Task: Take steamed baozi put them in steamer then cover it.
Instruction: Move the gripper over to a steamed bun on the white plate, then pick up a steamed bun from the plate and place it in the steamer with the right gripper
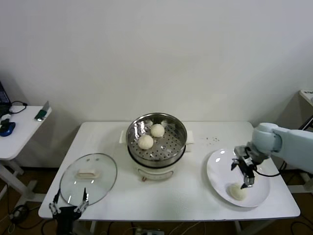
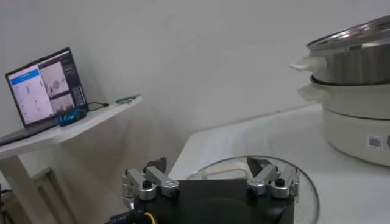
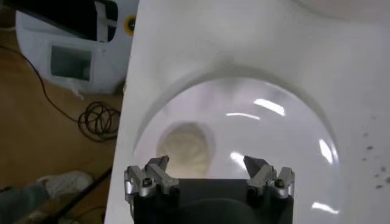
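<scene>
The steel steamer [image 1: 156, 142] stands mid-table on its white base and holds two cream-white baozi [image 1: 145, 141], [image 1: 157, 130]; a reflection shows on its inner wall. It also shows in the left wrist view [image 2: 359, 79]. One more baozi [image 1: 238, 191] lies on the white plate [image 1: 217, 166] at the right; it shows in the right wrist view [image 3: 186, 146]. My right gripper [image 1: 246, 174] hovers open and empty just above the plate, near that baozi [image 3: 207, 167]. My left gripper [image 1: 68, 201] is open and empty at the table's front left, by the glass lid [image 1: 88, 177].
The glass lid [image 2: 256, 176] with a white handle lies flat on the table, left of the steamer. A side table [image 1: 19, 128] with a laptop [image 2: 46, 91] stands at far left. The floor beyond the plate's table edge has cables [image 3: 97, 119].
</scene>
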### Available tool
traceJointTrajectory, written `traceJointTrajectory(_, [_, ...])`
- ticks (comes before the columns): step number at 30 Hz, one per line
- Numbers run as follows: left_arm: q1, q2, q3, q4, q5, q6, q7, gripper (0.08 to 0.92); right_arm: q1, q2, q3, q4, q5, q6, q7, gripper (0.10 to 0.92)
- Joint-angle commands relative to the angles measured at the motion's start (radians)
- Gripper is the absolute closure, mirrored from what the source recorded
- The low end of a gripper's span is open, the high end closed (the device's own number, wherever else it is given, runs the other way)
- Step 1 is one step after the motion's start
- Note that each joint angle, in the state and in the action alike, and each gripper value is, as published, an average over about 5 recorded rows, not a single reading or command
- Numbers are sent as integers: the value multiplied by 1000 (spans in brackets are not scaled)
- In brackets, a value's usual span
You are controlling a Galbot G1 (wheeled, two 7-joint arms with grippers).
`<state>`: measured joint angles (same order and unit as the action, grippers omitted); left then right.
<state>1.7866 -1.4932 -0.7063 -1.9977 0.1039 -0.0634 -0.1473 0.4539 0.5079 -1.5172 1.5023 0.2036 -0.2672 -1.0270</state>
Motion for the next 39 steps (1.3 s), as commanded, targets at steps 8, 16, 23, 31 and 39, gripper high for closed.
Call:
traceJointTrajectory(8, [7, -8, -4, 12, 8, -7, -1, 177, -214, 12, 137, -83, -72, 2, 3, 203])
traceJointTrajectory(16, [8, -11, -10, 13, 7, -6, -5, 177, -214, 47, 140, -110, -73, 10, -4, 203])
traceJointTrajectory(23, [0, -14, -10, 13, 8, 0, -7, 177, -213, 61, 142, -121, -75, 19, -14, 272])
traceJointTrajectory(31, [-1, -15, -10, 13, 8, 2, -9, 177, -196, 65, 140, -126, -77, 32, -18, 303])
traceJointTrajectory(39, [-4, -15, -3, 8, 17, 8, -9, 177, 105, 127, 13, -101, -116, 269, -55, 312])
